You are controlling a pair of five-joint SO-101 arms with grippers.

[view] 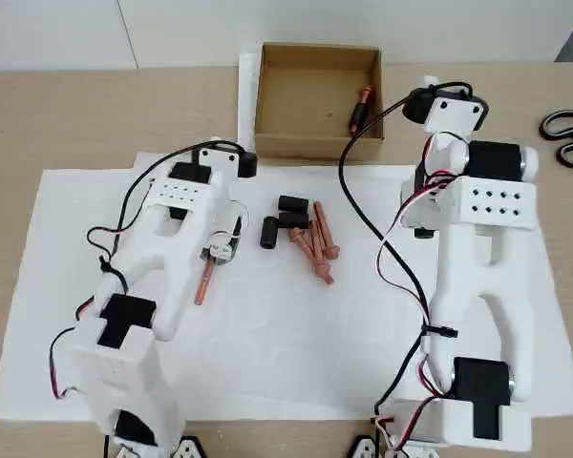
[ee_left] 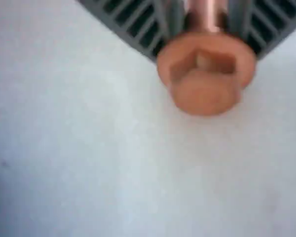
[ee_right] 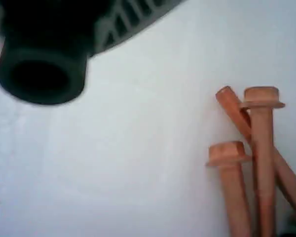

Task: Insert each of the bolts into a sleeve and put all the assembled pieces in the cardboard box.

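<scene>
While one finished piece [view: 361,107] already lies in the box [view: 272,95], each arm has half of the next one. The left fingers [ee_left: 123,19] are clamped on a bolt [ee_left: 204,74] by its shank, just behind the head, and hold it low over the white sheet [view: 267,343]. The right fingers [ee_right: 128,19] are closed round a black sleeve [ee_right: 42,74], gripping its side so the bore stays open at the end. That looks deliberate to me, leaving a clear hole for a shank to enter. Between the arms, the spare sleeves [view: 288,212] and the heap of bolts [view: 315,246] sit close together on the sheet, within reach of both. The held bolt and sleeve are well apart, so I'd say the mating is yet to come, and lining shank to bore will be the fiddly part.
</scene>
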